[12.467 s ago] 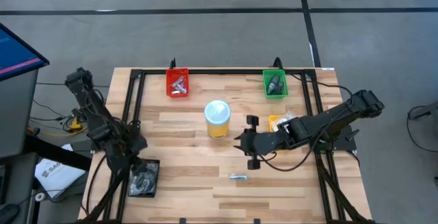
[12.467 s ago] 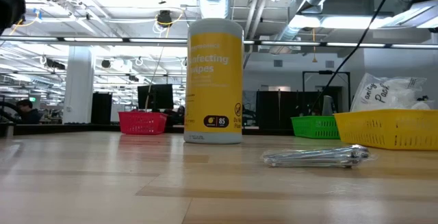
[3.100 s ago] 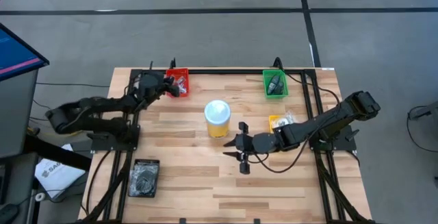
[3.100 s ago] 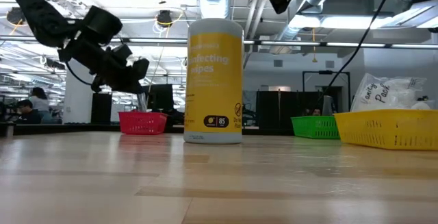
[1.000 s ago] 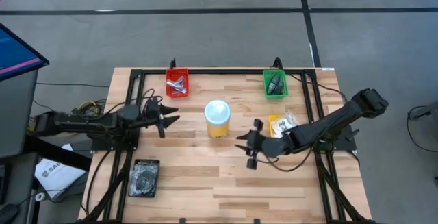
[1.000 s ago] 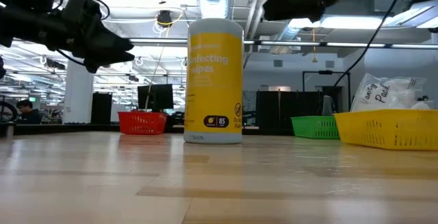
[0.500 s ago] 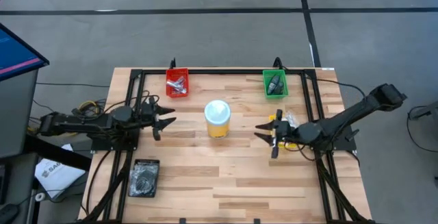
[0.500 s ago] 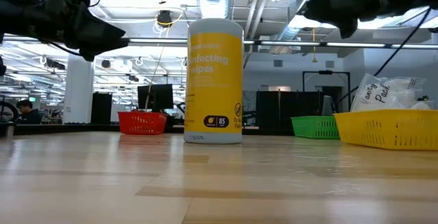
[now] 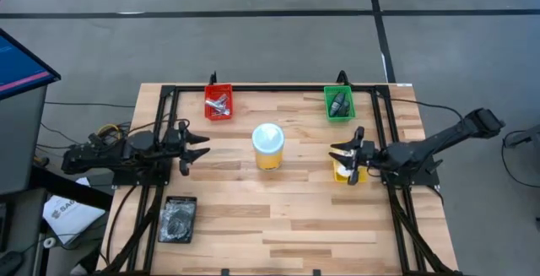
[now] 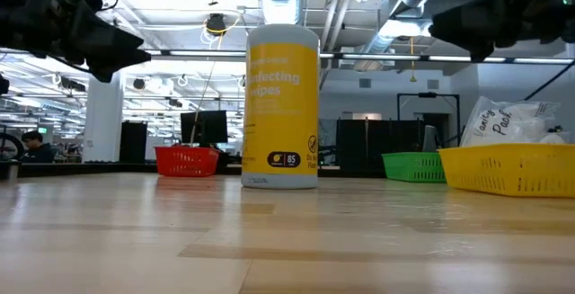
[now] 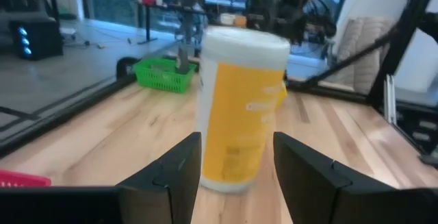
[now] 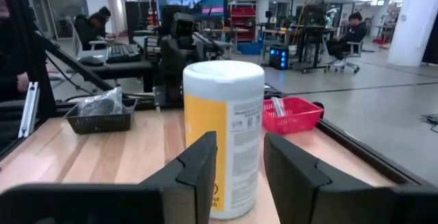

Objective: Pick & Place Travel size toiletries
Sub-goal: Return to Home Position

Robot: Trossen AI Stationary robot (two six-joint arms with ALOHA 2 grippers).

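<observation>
From above, the table [image 9: 278, 225] carries a yellow tub [image 9: 268, 145] at its centre, with four trays around it: the red tray [image 9: 218, 114] at 11 o'clock holding silvery bits [image 9: 221, 103], the green tray [image 9: 339, 114] at 1 o'clock holding dark bottles [image 9: 338, 101], the yellow tray [image 9: 340, 174] at 3 o'clock, and the black tray [image 9: 192, 202] at 8 o'clock holding dark bundles [image 9: 175, 222] in clear bags. The left tool [image 9: 205, 145] hangs at 9 o'clock from the tub, released and empty. The right tool [image 9: 333, 154] hangs at 3 o'clock, over the yellow tray, also released and empty. In the low view both arms are dark shapes high above the wood, one at each upper corner, and a white pack [image 10: 508, 121] stands up out of the yellow tray, while no toiletry lies on the boards in front. The left wrist view shows that arm's fingers [image 11: 174, 166] spread apart with nothing between them, facing the tub. The right wrist view shows the same, its fingers [image 12: 198, 162] parted and bare. With no loose item seen on the table, the sorting looks finished, and only parking both arms seems left.
</observation>
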